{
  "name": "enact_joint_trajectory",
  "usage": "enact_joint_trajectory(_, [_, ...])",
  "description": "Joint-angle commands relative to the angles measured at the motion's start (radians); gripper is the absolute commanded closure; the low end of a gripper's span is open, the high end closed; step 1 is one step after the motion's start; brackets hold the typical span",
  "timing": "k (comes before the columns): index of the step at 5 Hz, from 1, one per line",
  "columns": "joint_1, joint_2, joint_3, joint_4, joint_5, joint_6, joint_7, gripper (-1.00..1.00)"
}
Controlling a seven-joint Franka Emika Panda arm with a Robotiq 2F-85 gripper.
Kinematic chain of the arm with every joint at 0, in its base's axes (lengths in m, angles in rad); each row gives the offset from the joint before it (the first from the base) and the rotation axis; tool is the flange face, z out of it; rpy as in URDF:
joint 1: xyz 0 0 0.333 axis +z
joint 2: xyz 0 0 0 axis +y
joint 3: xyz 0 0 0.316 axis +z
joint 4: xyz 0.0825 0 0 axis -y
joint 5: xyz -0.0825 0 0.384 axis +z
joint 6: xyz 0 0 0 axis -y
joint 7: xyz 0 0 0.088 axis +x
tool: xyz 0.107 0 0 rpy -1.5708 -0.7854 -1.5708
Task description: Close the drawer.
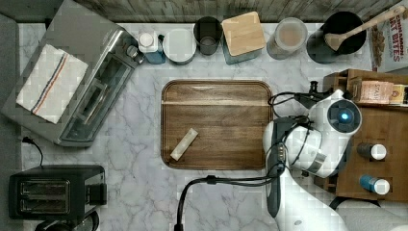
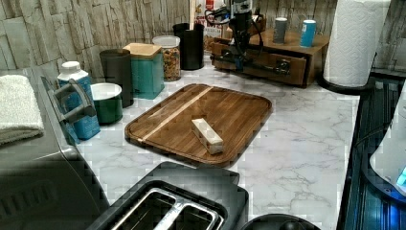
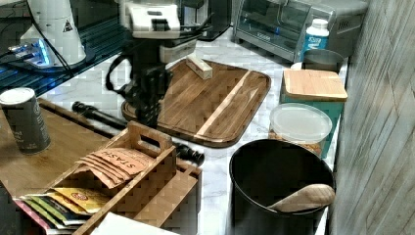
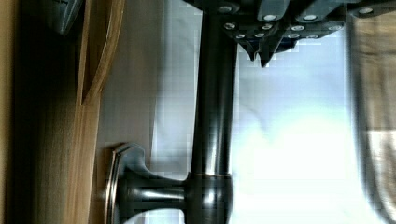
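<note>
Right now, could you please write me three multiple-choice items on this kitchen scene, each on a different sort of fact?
1. Where does the pale block lie?
A. in the toaster
B. on the wooden tray
C. on the cabinet top

2. How many capped cans stand on the cabinet top?
A. two
B. four
C. none

3. In what state is the teal canister?
A. tipped over
B. lid off
C. upright, lid on

Answers:
1 B: the pale block rests on the wooden tray.
2 A: one dark can and one blue can stand on the cabinet top.
3 C: the teal canister stands upright with its wooden lid on.
</note>
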Motion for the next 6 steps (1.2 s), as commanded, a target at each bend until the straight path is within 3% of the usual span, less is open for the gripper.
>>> enact_joint_trajectory(1, [-0.138, -0.002, -0.124, 0.144, -0.023, 0.010, -0.007, 1.00])
enact_joint_trajectory(6, [-0.126, -0.001, -0.137, 0.144, -0.016, 0.011, -0.012, 1.00])
